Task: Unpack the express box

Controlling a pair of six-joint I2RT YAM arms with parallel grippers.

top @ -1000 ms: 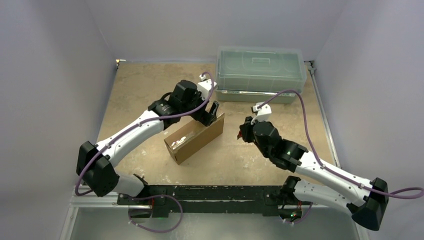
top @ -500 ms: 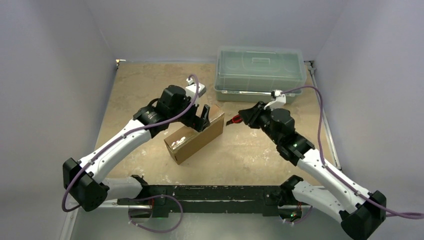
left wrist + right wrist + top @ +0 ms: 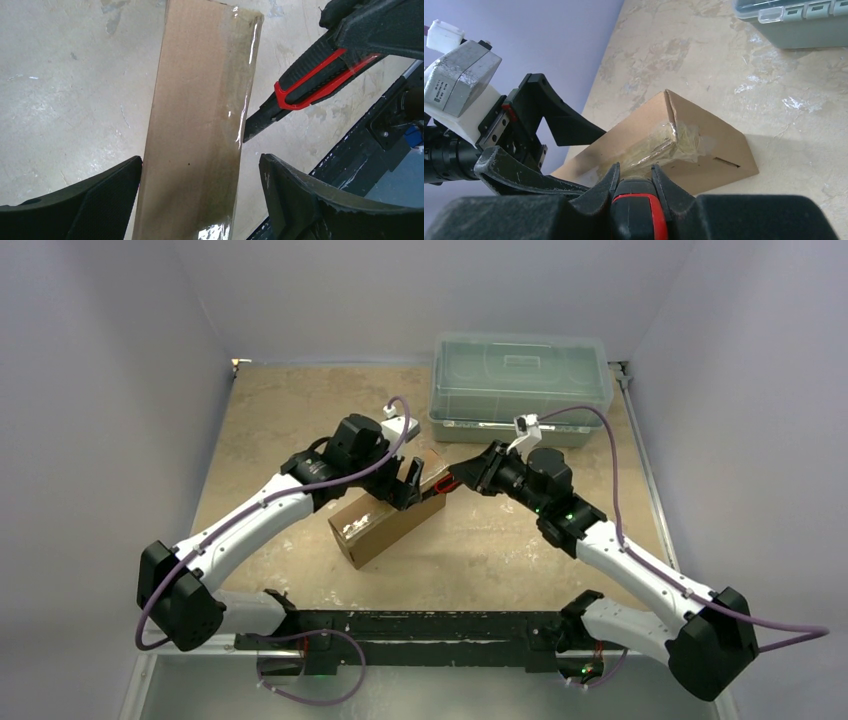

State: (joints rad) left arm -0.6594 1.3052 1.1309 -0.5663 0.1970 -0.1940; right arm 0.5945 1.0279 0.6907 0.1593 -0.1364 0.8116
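White arms (image 3: 262, 512), purple cables (image 3: 608, 450)

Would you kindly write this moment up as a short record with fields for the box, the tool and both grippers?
Express box: closed, standing on a long edge, clear tape along its top
Left gripper: open, fingers astride the box's top
Right gripper: shut on the utility knife
Knife tip: at the taped edge; contact unclear
Plastic bin: lid on, behind the box
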